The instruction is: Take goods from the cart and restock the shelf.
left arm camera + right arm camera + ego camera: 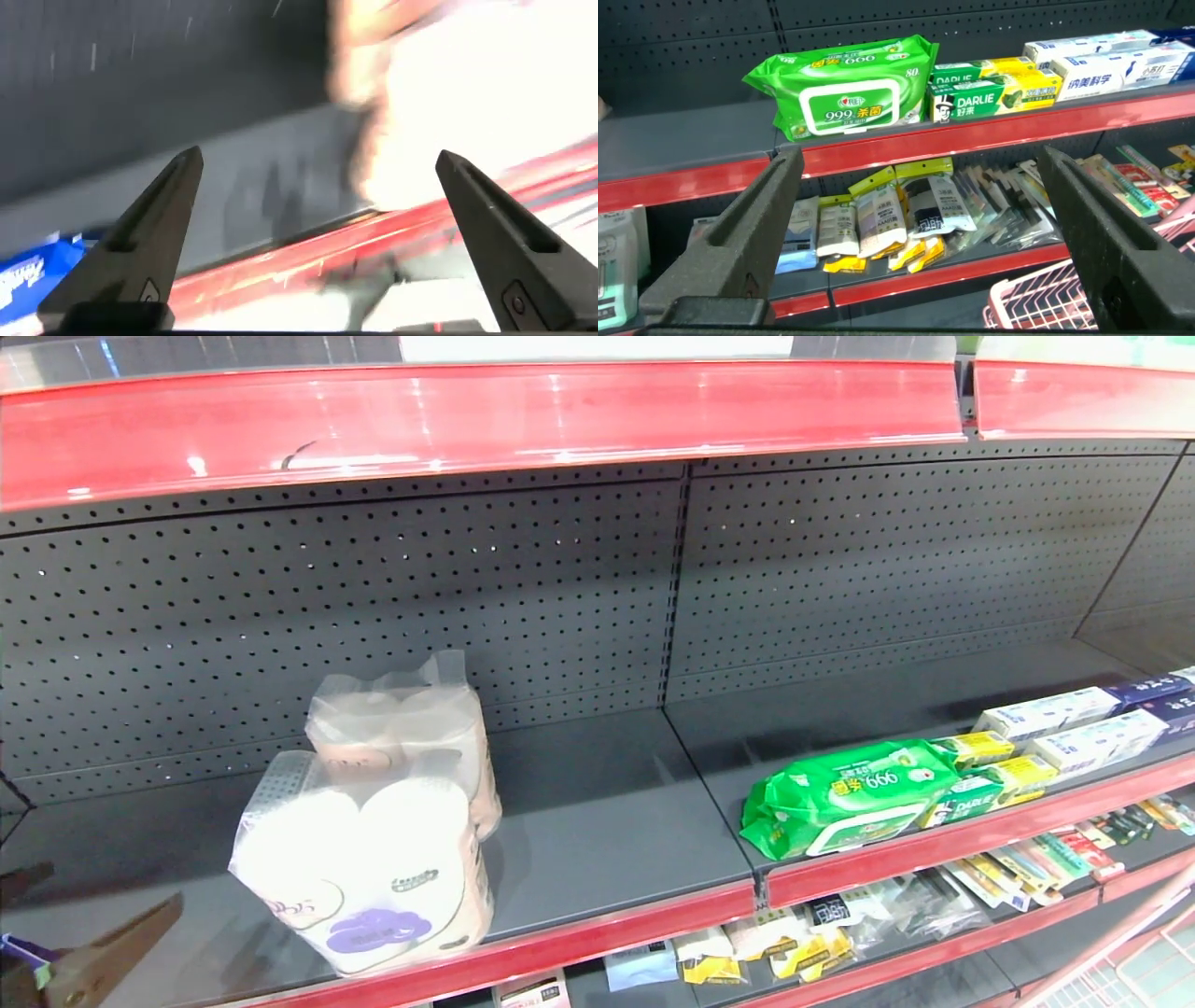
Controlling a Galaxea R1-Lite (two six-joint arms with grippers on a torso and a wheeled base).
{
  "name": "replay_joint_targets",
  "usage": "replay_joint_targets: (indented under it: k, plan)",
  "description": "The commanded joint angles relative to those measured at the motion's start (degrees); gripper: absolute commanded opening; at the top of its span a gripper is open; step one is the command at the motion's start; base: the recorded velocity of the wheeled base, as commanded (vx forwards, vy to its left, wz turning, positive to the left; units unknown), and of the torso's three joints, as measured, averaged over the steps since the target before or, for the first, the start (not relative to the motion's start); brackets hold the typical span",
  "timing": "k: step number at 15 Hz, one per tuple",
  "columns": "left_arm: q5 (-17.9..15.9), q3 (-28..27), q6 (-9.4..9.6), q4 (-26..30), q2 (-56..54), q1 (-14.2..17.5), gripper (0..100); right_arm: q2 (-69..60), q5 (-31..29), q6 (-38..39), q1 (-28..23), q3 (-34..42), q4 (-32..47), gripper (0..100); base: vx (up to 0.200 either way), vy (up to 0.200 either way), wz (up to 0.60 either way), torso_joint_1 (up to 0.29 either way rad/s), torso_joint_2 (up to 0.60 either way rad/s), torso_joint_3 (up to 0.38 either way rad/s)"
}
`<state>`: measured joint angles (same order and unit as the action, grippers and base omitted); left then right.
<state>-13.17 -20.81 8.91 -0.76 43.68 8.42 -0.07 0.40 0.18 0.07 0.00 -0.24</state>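
— Where was the toilet paper pack (364,868)?
— Upright on the shelf (597,821), close to its red front edge (607,933), long axis vertical. A second pack (401,737) stood just behind it. My left gripper (320,157) hung near it, spread and empty, and its camera smeared the pack to a pale blur.
— And your right?
— My right gripper (920,154) was spread too, holding nothing. It faced the green wipes pack (842,84), which lay flat, lengthwise along the edge.

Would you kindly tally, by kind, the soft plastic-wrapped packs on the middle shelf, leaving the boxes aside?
Toilet-roll packs: 2
Green wet-wipe pack: 1
Total: 3
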Motion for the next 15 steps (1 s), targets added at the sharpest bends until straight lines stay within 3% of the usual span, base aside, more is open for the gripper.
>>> replay_joint_targets:
  k: [1, 5, 7, 8, 9, 10, 11, 15]
  plan:
    - [-3.09, 5.69, -1.18, 1.9, -21.79, -0.87, 100, 0.07, 0.04, -0.01, 0.01, 0.0, -0.02, 100, 0.0, 0.0, 0.0, 0.0, 0.0, 0.0]
    - [-2.3, 16.06, -1.79, 1.9, -36.12, -0.78, 100, 0.07, 0.04, -0.01, 0.01, 0.0, -0.02, 100, 0.0, 0.0, 0.0, 0.0, 0.0, 0.0]
    - [2.18, 20.19, -2.06, 0.4, -38.14, -0.6, 100, 0.07, 0.04, -0.01, 0.01, 0.0, -0.02, 100, 0.0, 0.0, 0.0, 0.0, 0.0, 0.0]
    - [8.24, 20.81, -4.17, -0.65, -38.14, -0.6, 100, 0.07, 0.04, -0.01, 0.01, 0.0, -0.02, 100, 0.0, 0.0, 0.0, 0.0, 0.0, 0.0]
    - [10.27, 20.72, -5.57, 0.84, -38.14, -0.6, 100, 0.07, 0.04, -0.01, 0.01, 0.0, -0.02, 100, 0.0, 0.0, 0.0, 0.0, 0.0, 0.0]
    - [10.44, 20.72, -8.47, 1.2, -38.14, -0.87, 100, 0.07, 0.04, -0.01, 0.01, 0.0, -0.02, 100, 0.0, 0.0, 0.0, 0.0, 0.0, 0.0]
    - [10.35, 20.81, -9.79, 1.11, -38.14, -0.87, 100, 0.07, 0.04, -0.18, 0.01, 0.0, -0.02, 100, 0.0, 0.0, 0.0, 0.0, 0.0, 0.0]
    - [10.0, 20.81, -9.35, 1.11, -38.14, -1.04, 100, 0.07, 0.13, -0.45, 0.01, 0.0, -0.02, 100, 0.0, 0.0, 0.0, 0.0, 0.0, 0.0]
